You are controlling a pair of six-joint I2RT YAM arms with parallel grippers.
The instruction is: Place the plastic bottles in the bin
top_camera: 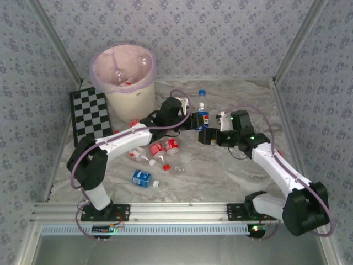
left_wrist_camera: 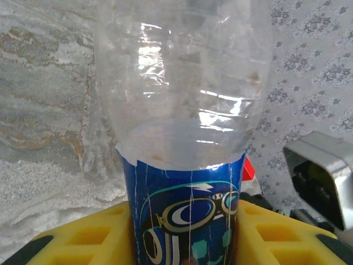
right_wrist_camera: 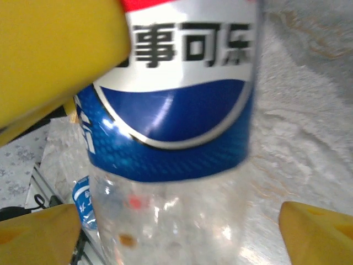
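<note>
One bottle (top_camera: 202,106) upright (blue-capped) in left gripper (top_camera: 198,122); one bin (top_camera: 122,77).

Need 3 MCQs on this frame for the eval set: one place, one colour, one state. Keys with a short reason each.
1. Where does the bin stand?
A. Far left corner, by the checkerboard
B. Between the arm bases
C. Far right corner

2. What colour is the cap on the upright bottle at mid-table?
A. Red
B. White
C. Blue

3. What state is the right claw in?
A. Shut on the bottle
B. Open around the bottle
C. Shut on nothing

Key:
1 A: the top view shows it against the far wall on the left, just past the checkerboard.
2 C: the cap shows blue above the clear neck.
3 B: in the right wrist view its yellow fingers stand clear of the bottle on both sides.
</note>
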